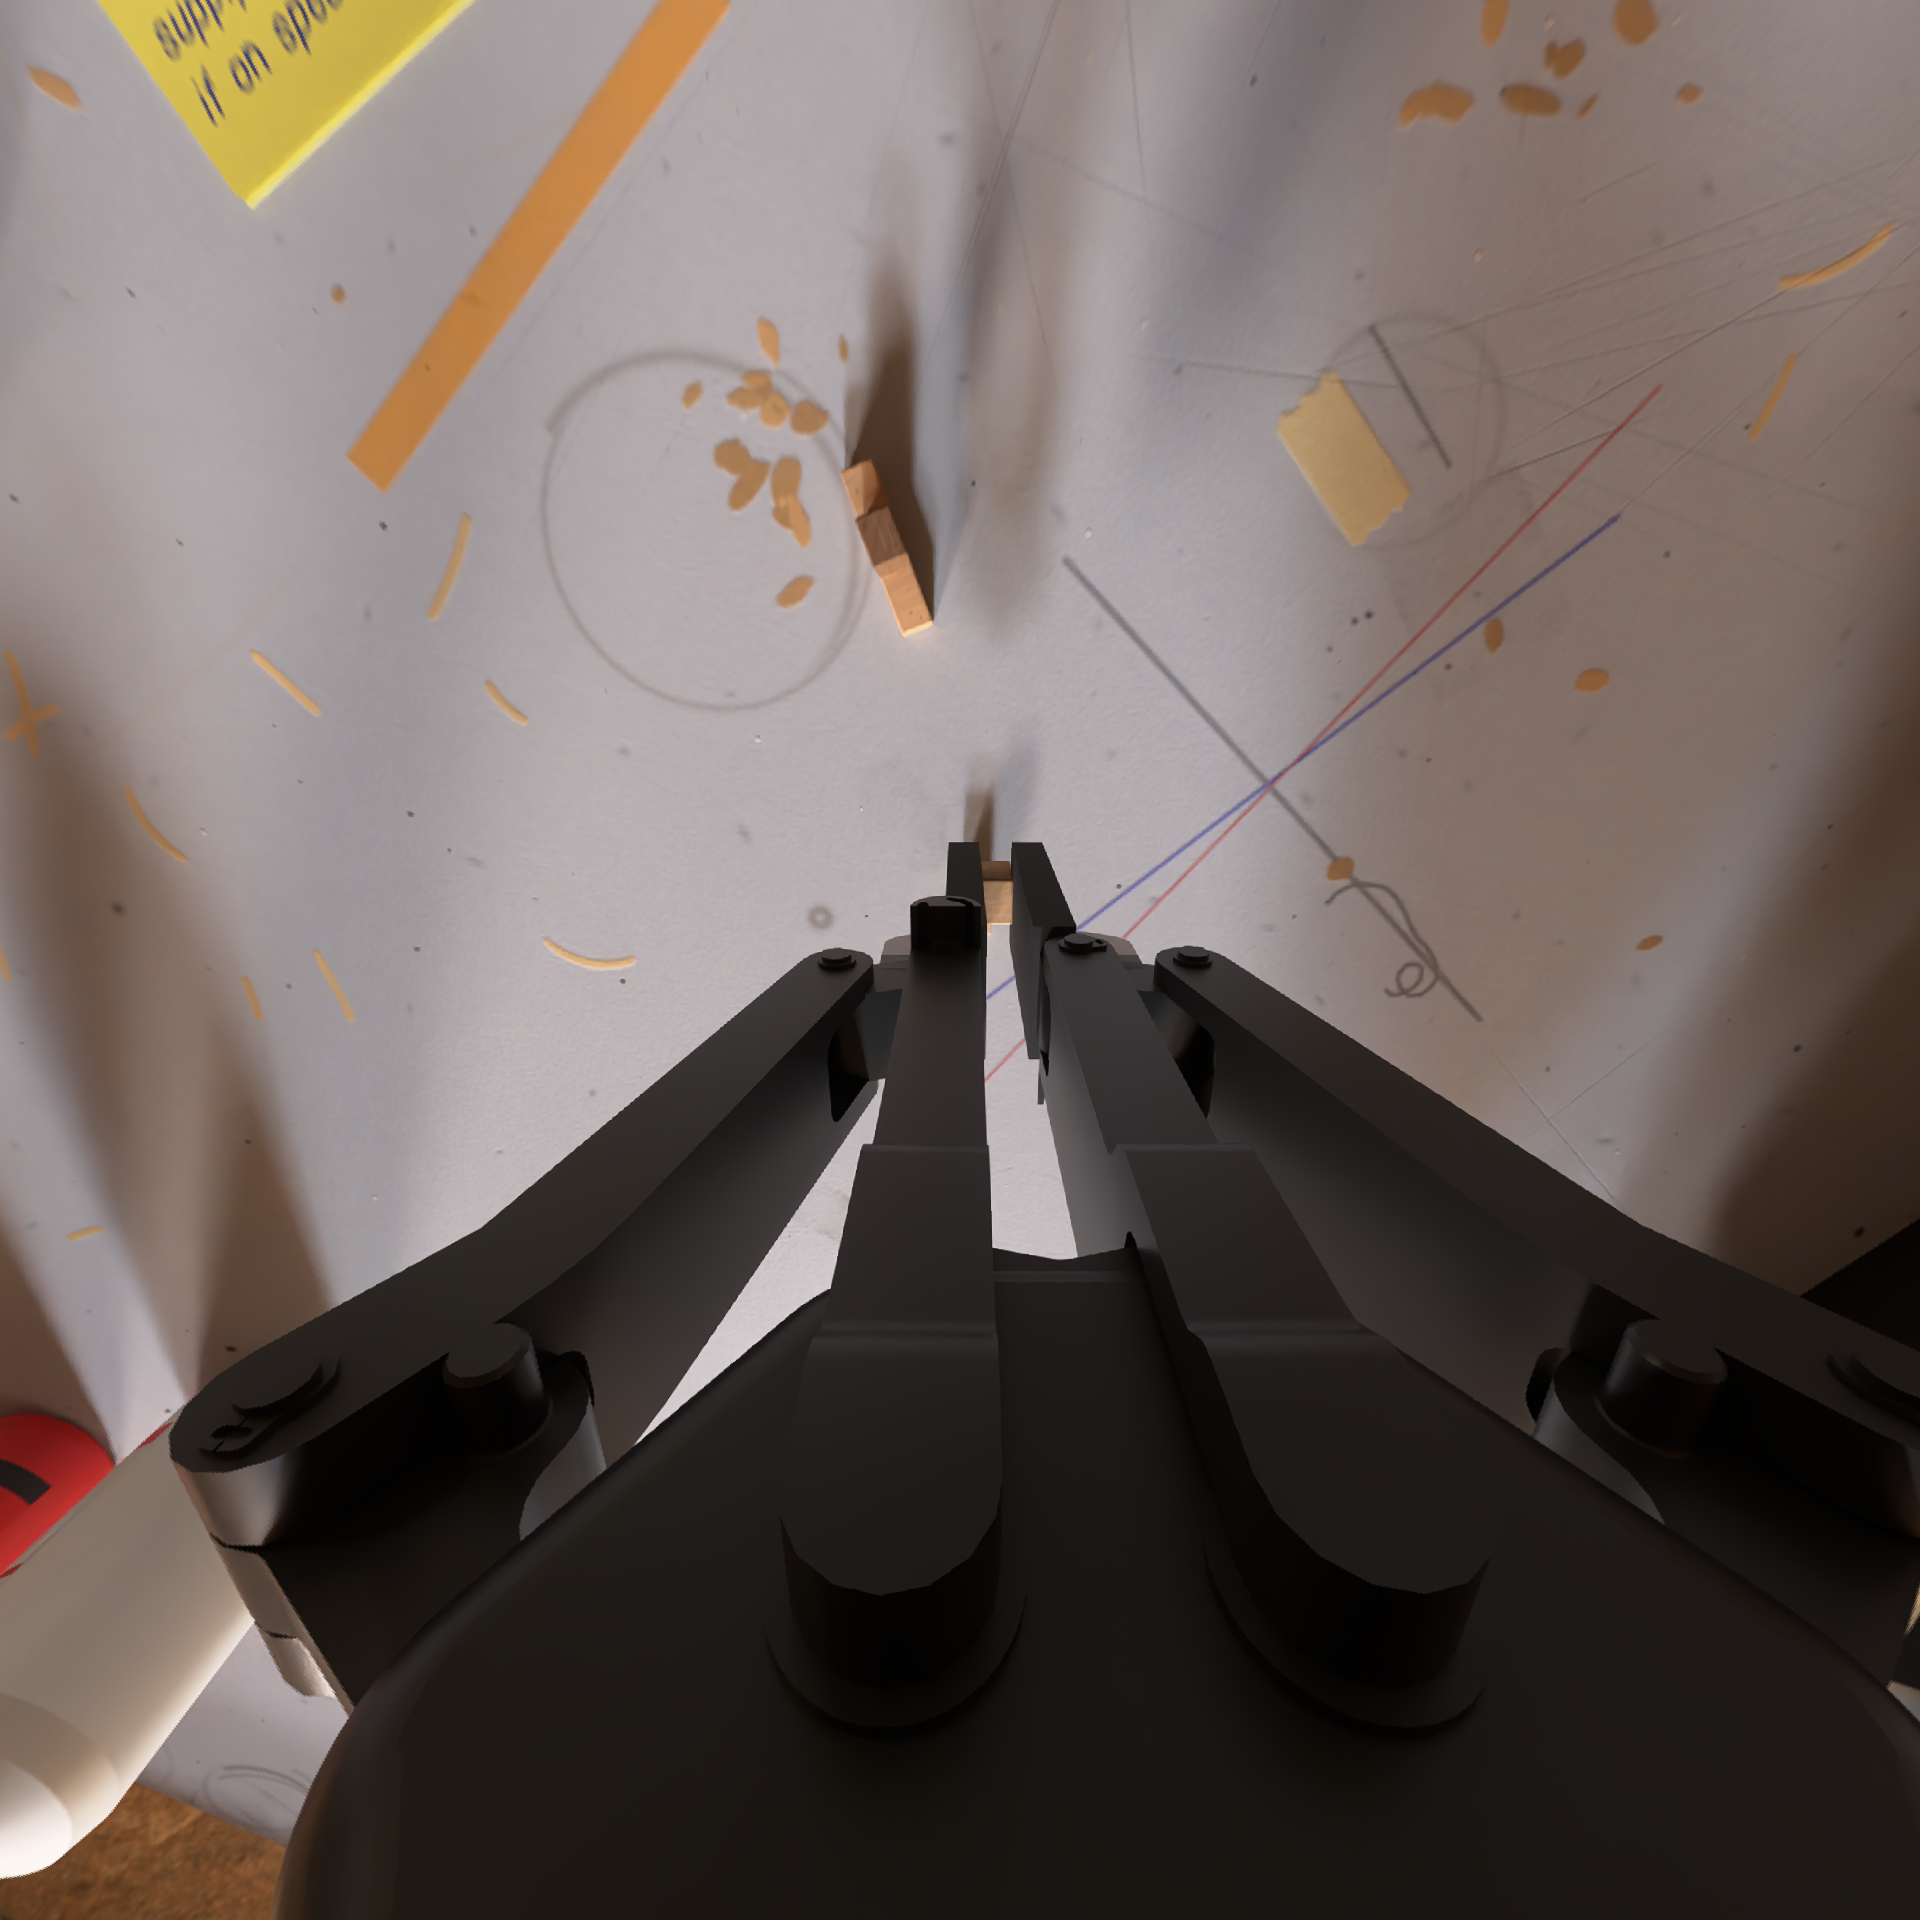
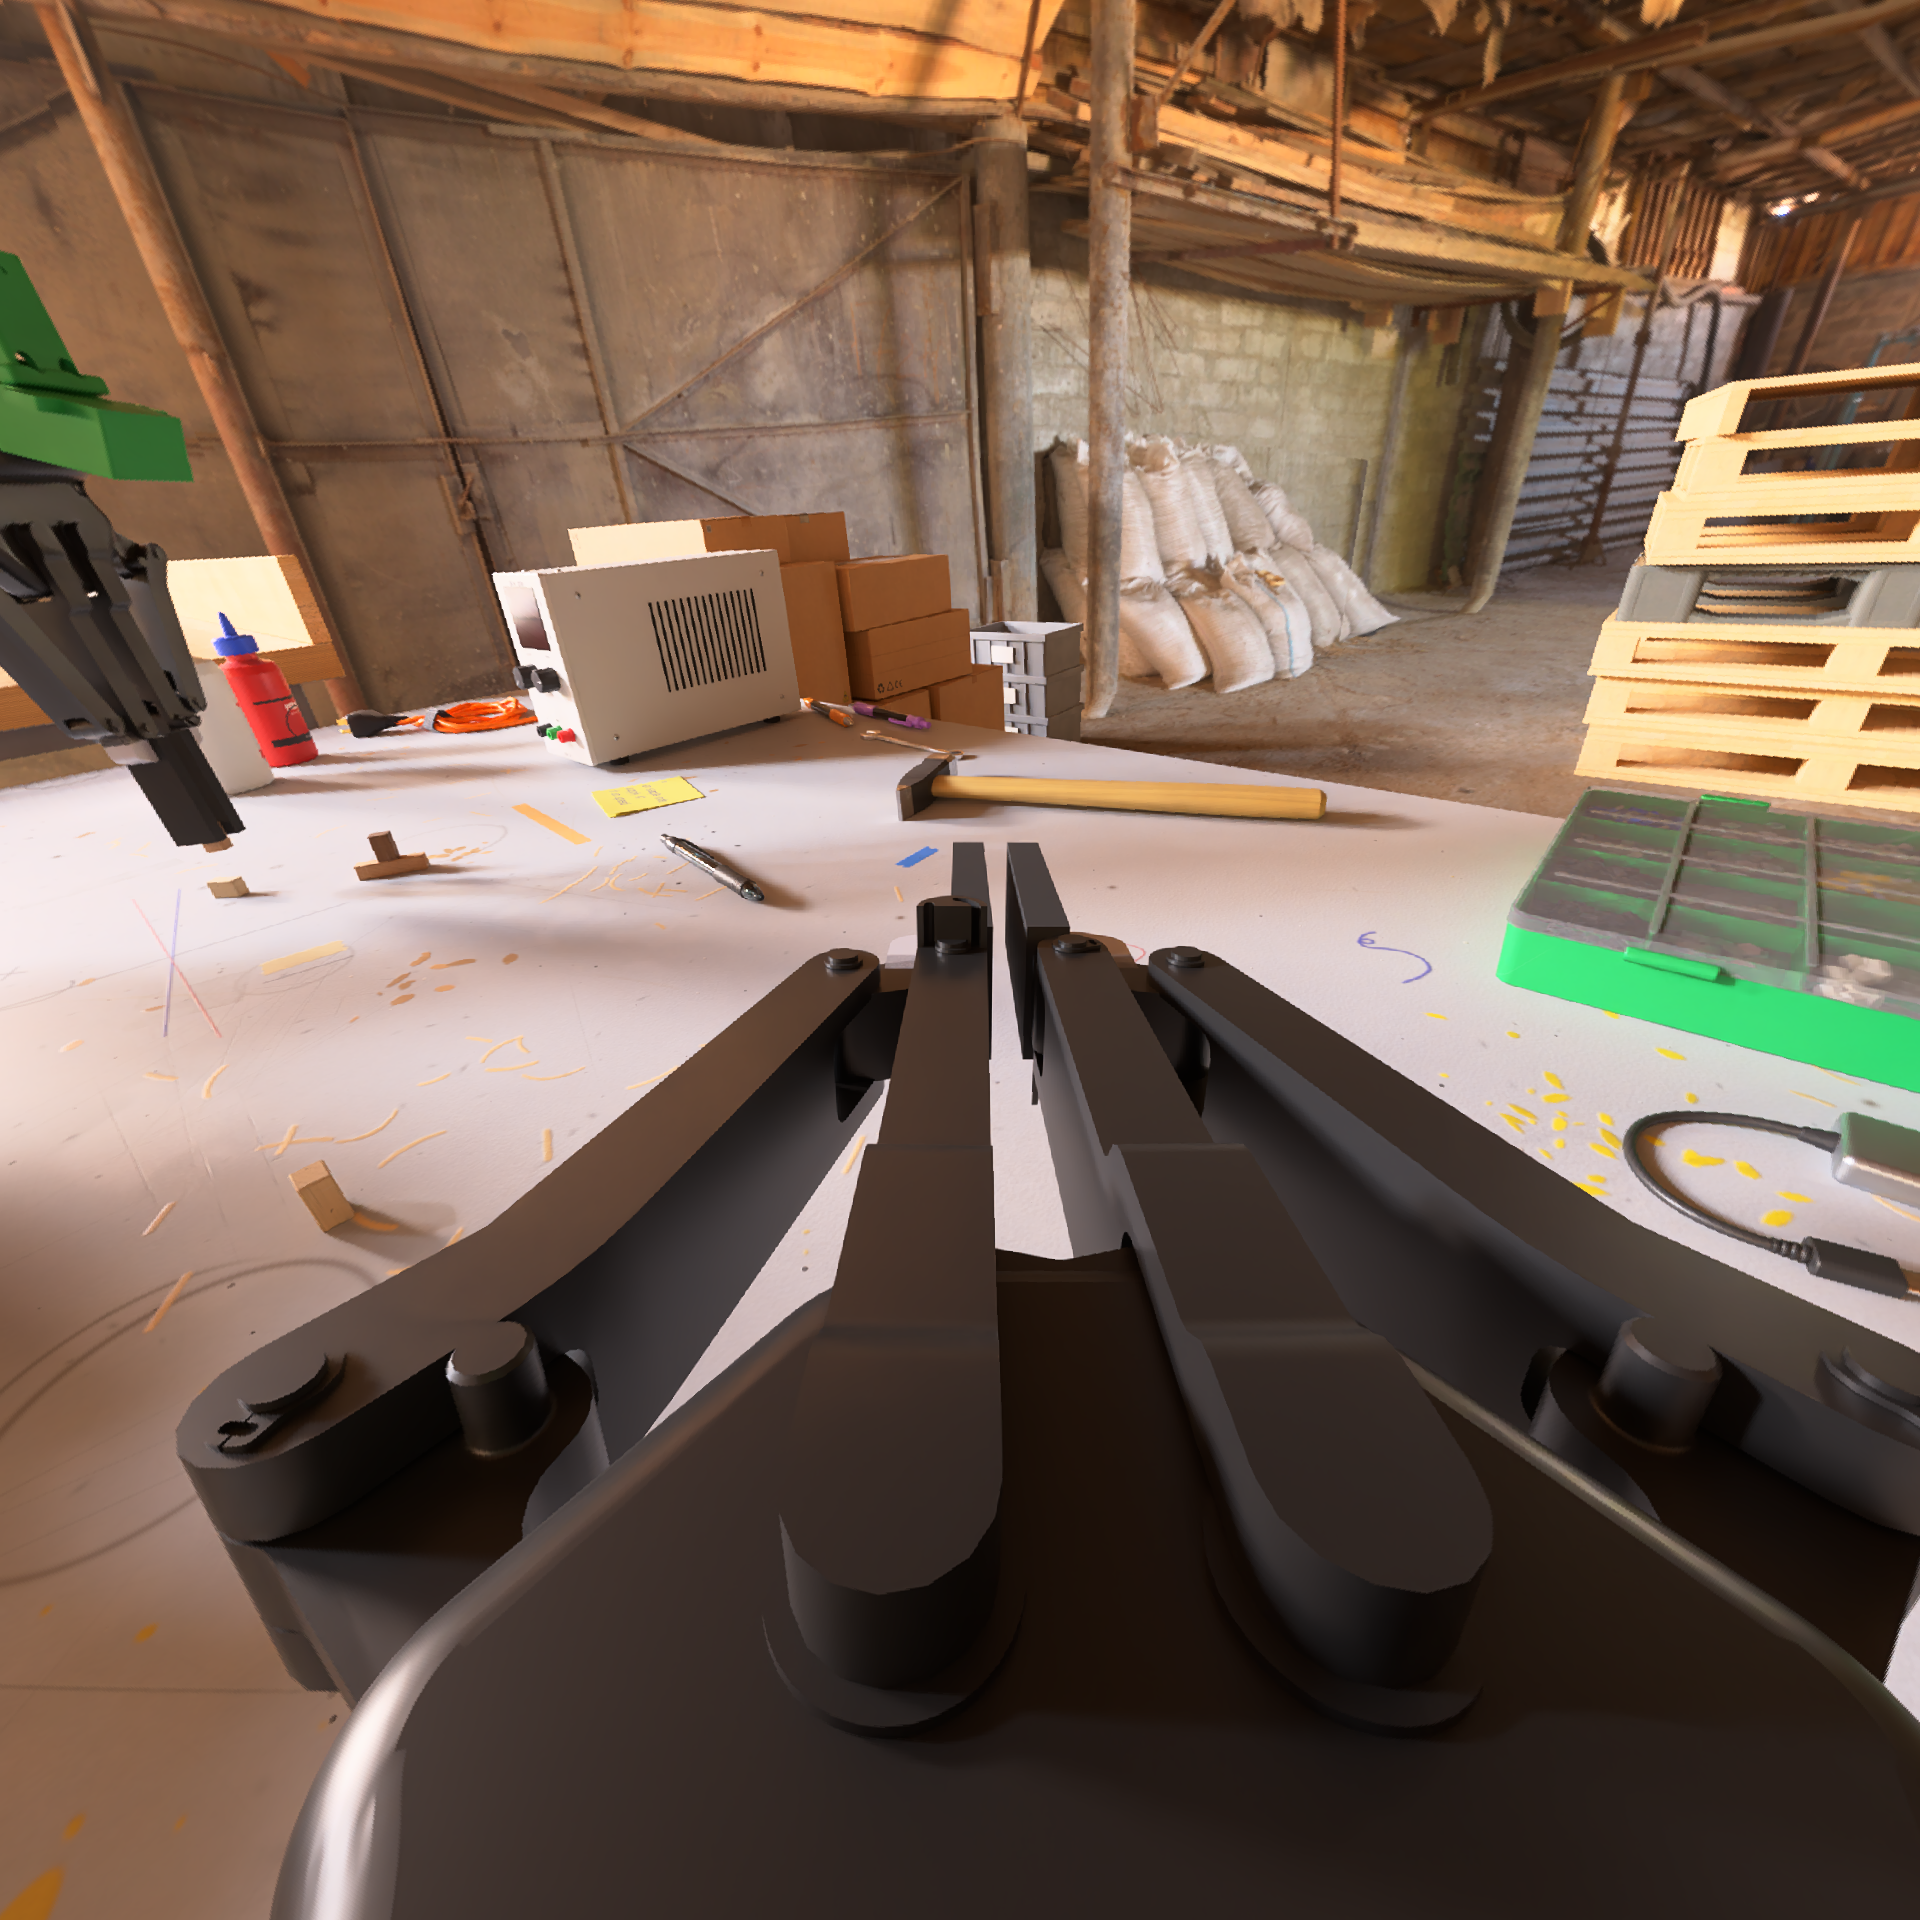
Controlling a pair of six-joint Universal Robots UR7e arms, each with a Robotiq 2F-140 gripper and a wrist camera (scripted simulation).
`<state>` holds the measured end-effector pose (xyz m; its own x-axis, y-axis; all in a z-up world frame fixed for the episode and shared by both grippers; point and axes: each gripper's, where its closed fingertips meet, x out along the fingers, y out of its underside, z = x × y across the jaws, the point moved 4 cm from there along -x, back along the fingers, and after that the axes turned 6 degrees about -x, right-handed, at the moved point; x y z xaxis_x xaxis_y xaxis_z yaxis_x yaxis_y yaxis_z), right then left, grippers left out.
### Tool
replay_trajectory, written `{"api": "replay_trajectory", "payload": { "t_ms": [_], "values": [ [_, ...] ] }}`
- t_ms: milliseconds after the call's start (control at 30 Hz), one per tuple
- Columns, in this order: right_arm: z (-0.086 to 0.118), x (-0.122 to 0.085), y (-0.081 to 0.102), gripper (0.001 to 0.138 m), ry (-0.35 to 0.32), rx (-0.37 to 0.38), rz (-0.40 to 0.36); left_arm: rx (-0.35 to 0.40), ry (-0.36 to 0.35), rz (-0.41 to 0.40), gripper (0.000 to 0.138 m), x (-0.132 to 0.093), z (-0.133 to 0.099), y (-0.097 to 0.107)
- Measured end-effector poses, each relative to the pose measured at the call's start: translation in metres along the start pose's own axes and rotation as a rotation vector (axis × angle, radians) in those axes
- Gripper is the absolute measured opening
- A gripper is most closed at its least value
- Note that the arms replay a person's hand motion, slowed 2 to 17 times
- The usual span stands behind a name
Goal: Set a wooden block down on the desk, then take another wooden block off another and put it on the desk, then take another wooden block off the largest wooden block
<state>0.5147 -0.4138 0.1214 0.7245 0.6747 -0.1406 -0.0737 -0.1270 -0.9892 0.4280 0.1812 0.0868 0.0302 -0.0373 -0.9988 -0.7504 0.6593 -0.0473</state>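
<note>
A: Left claw (image 1: 995,873) status?

B: Nearly closed on a small block (image 1: 1000,896), pale wood, square-cut, pinched at my fingertips. The claw points steeply down and the block hangs just above the desk (image 1: 1351,935). From the right wrist view that block (image 2: 216,845) is only a sliver under the tips.

A: Right claw (image 2: 995,883)?

B: Jaws close to shut, narrow slit, nothing in them. It's low over the desk and angled forward.

A: Other blocks?

B: A stack (image 1: 888,540) ahead of my left claw: long flat base block (image 2: 393,862) with a small upright block (image 2: 382,843) on it. A loose cube (image 2: 228,886) lies near it, and a tilted block (image 2: 326,1195) sits apart, nearer the right claw. The desk is matte white, scratched, strewn with shavings.
</note>
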Motion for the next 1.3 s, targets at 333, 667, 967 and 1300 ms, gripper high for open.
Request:
{"api": "replay_trajectory", "payload": {
  "t_ms": [333,667,967,1300],
  "values": [
    [0.001,-0.001,-0.001,0.006,-0.006,0.000,-0.009,0.055,-0.030,-0.145,0.008,-0.034,-0.034,-0.031],
    [0.002,-0.002,-0.003,0.005,-0.019,0.000,-0.020,0.180,-0.040,-0.254,0.008,-0.052,-0.092,-0.075],
    [0.004,-0.004,-0.005,0.005,-0.026,-0.008,-0.031,0.304,0.008,-0.295,0.008,-0.041,-0.147,-0.115],
    [0.005,-0.008,-0.008,0.005,-0.027,-0.017,-0.044,0.397,0.088,-0.298,0.008,-0.008,-0.197,-0.155]
  ]
}}
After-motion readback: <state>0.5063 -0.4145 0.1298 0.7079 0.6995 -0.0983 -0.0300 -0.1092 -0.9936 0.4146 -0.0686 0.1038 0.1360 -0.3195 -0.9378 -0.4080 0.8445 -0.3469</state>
